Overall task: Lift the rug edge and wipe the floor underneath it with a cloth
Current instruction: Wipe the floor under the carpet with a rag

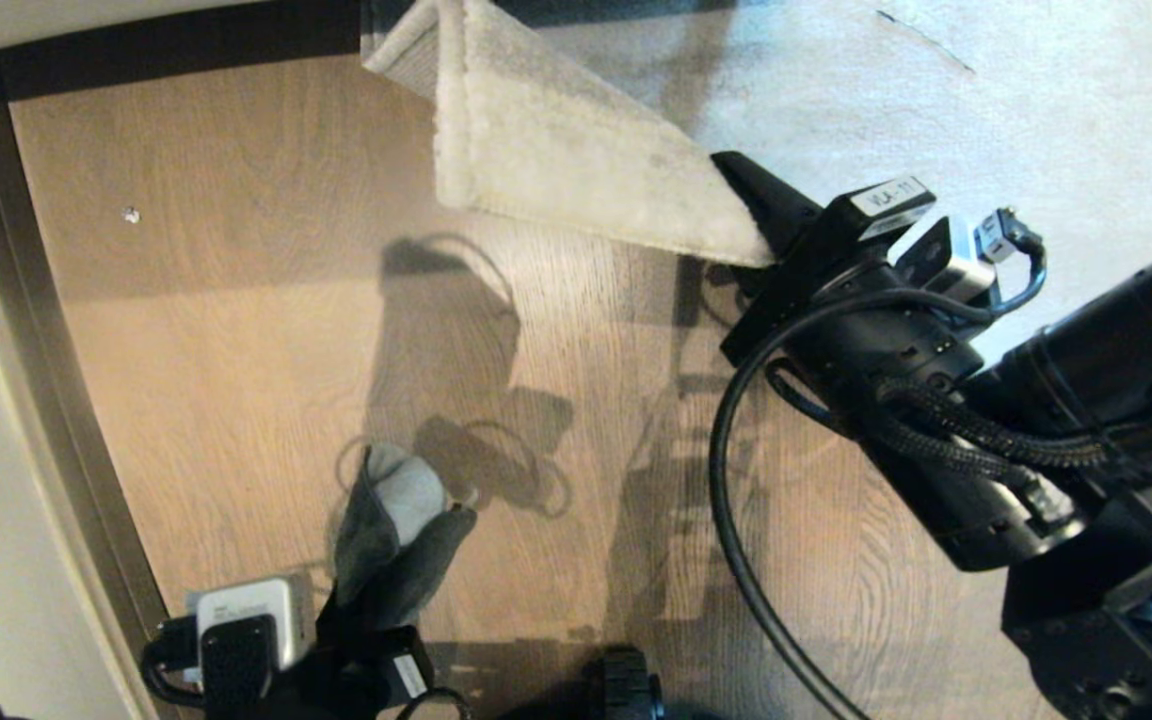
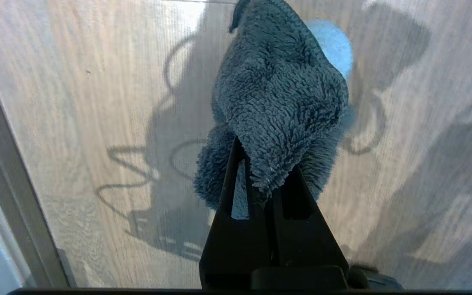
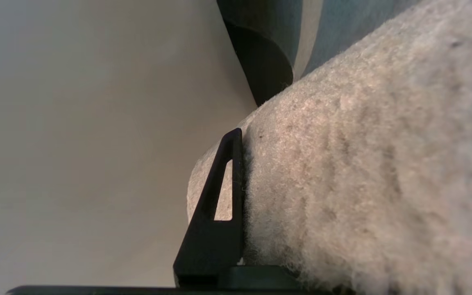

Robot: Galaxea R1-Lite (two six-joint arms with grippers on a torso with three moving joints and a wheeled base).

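My right gripper (image 1: 771,250) is clamped on the rug edge (image 1: 576,150), jaws closed through the pile and backing, and it has that corner folded up and over so the pale fuzzy face stands clear of the floor (image 1: 236,330). In the right wrist view one black finger (image 3: 219,196) presses flat against the rug's nap; the other is hidden behind the fabric. Down at the near left, my left gripper (image 1: 376,590) is pinched shut on the cloth (image 1: 401,530), the grey terry rag bunching out past the fingertips with its lighter face showing. From the left wrist view the cloth (image 2: 277,106) hangs over bare wood planks, and it is not touching them. The strip of floor exposed under the lifted rug runs from beneath the cloth up toward the dark skirting strip (image 1: 136,50).

Here's the risk as I judge it: the rug is heavy and I'm holding only its border, so any tug from the right arm could slip the pile out of the jaws and drop the flap onto the wiping path. The cloth is held only by a fold, so pressing hard could drag it out. And the left arm has to reach in under the raised rug without bumping my right wrist or its loose black cable (image 1: 736,480).
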